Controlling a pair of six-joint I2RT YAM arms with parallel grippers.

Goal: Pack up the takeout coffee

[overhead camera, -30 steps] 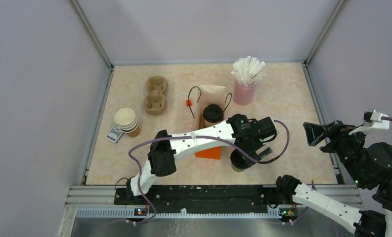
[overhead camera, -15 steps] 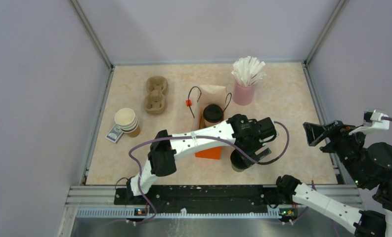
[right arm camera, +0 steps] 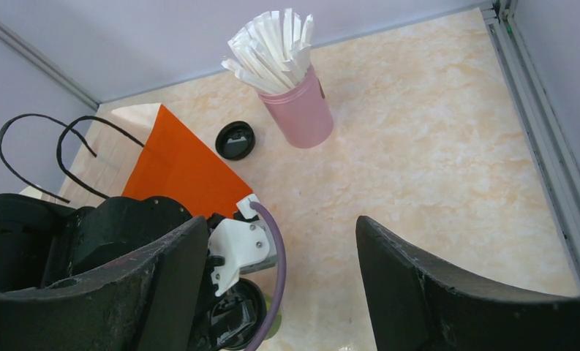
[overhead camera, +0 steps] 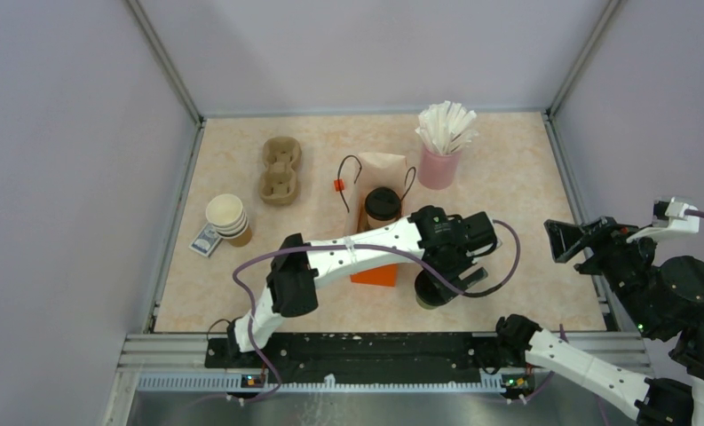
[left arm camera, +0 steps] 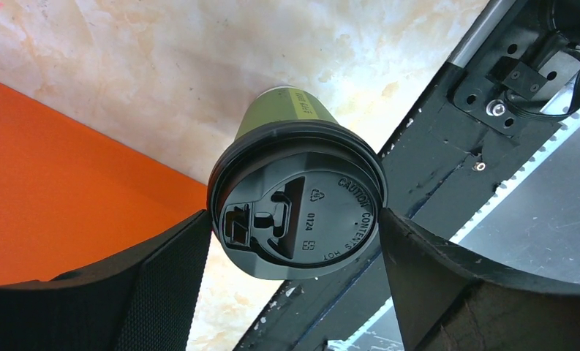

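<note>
The takeout coffee [left arm camera: 287, 110], an olive-tan paper cup with a black lid [overhead camera: 428, 293], stands on the table near the front edge, right of the orange bag [overhead camera: 375, 271]. My left gripper [left arm camera: 294, 219] hangs over it, and both fingertips [left arm camera: 191, 241] rest against the lid's rim, one on each side. In the top view the left gripper [overhead camera: 446, 266] covers most of the cup. A second black-lidded cup [overhead camera: 383, 204] shows at the bag's top; I cannot tell whether it is inside. My right gripper [right arm camera: 279, 223] stands open and holds nothing, off at the table's right edge [overhead camera: 565, 240].
A pink cup of white straws [overhead camera: 439, 164] stands at the back right. A cardboard cup carrier [overhead camera: 280, 169] and a stack of lidless cream cups [overhead camera: 226, 217] sit at the left, with a small packet [overhead camera: 206, 240] beside them. The black base rail [left arm camera: 447, 146] runs just in front of the coffee.
The left gripper's jaws have narrowed onto the lid while its wrist settled slightly over the cup. The right arm has not moved.
</note>
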